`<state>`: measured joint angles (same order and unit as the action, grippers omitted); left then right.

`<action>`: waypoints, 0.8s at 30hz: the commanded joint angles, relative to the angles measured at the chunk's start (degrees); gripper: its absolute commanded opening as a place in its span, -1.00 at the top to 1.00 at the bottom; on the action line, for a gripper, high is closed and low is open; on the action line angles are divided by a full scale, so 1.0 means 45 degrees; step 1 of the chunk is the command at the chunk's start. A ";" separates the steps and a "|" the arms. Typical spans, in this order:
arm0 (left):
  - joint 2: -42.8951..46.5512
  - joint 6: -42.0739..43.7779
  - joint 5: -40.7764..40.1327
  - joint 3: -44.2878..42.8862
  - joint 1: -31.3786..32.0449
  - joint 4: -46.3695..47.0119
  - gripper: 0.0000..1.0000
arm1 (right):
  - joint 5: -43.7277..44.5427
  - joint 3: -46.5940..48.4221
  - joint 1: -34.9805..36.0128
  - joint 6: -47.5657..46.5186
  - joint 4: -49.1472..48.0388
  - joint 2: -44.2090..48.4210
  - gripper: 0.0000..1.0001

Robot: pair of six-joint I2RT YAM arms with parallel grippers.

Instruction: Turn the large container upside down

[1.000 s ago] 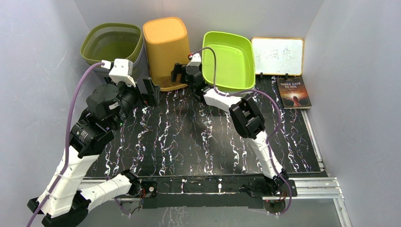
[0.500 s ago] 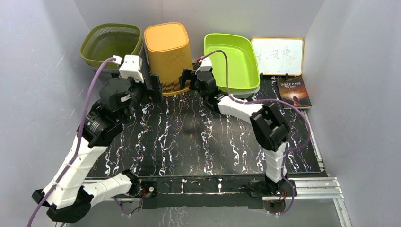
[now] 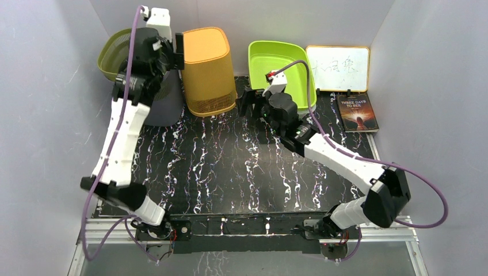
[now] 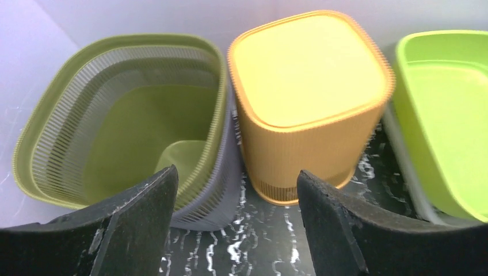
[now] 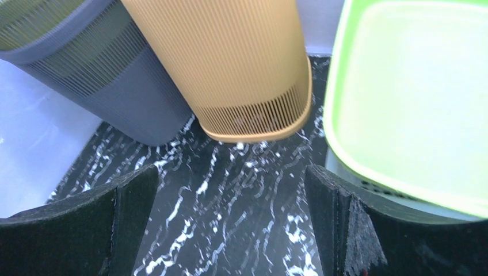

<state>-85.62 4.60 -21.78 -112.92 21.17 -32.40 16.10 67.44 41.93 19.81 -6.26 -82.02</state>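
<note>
Nearest, the black marbled worktop [image 3: 230, 172]. Further in, right fingers [image 5: 86, 230] — spread wide, gripping nothing, held high and aimed at the foot of the orange container [image 3: 207, 69], near but not touching.

Next, the container itself: in the back row, between a green mesh basket [image 3: 124, 52] and a lime tub [image 3: 282, 69], just beside the basket. Stands rim-down on the worktop, closed flat base upward. By that, looks already turned over, with little left except to back away.

Appears to be thin ribbed plastic — probably light, stiff at the base and rim, springy along the walls. Tall and tapered, so likely easy to topple with a nudge near the top. Too wide for one pair of fingers across the body. Best taken by pinching the wall at the rim, or by pressing from both sides low down near the slotted band.

High by its upper left edge, left fingers [image 4: 132, 230], also parted and empty, clear of the container.

Farthest right, a whiteboard [image 3: 338, 68] and a book [image 3: 358, 112].
</note>
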 commanded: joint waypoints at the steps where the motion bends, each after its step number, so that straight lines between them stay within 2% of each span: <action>1: -0.1728 -0.0395 0.3207 -0.1550 -0.2311 -0.1353 -0.41 | 0.0861 -0.0646 0.0015 0.0053 0.1804 0.1279 -0.96; 6: -0.2860 -0.0938 0.6245 -0.1918 -0.3745 -0.1359 -0.32 | 0.1668 -0.1734 0.0003 0.0195 0.2192 0.2664 -0.96; 10: -0.3045 -0.0914 0.7354 -0.1444 -0.4035 -0.1058 -0.29 | 0.2102 -0.2204 0.0003 0.0177 0.2237 0.3402 -0.96; 17: -0.2995 -0.0707 0.7269 -0.1026 -0.4422 -0.0858 -0.20 | 0.2225 -0.2482 -0.0012 0.0175 0.2375 0.3382 -0.96; 24: -0.2945 0.0105 0.6095 -0.0782 -0.4469 -0.1456 -0.11 | 0.2166 -0.2698 -0.0012 0.0346 0.2368 0.3232 -0.96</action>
<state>-102.21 2.52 8.19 -117.30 1.54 -36.67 24.97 55.27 41.93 20.91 6.31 -67.61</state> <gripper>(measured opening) 0.566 0.980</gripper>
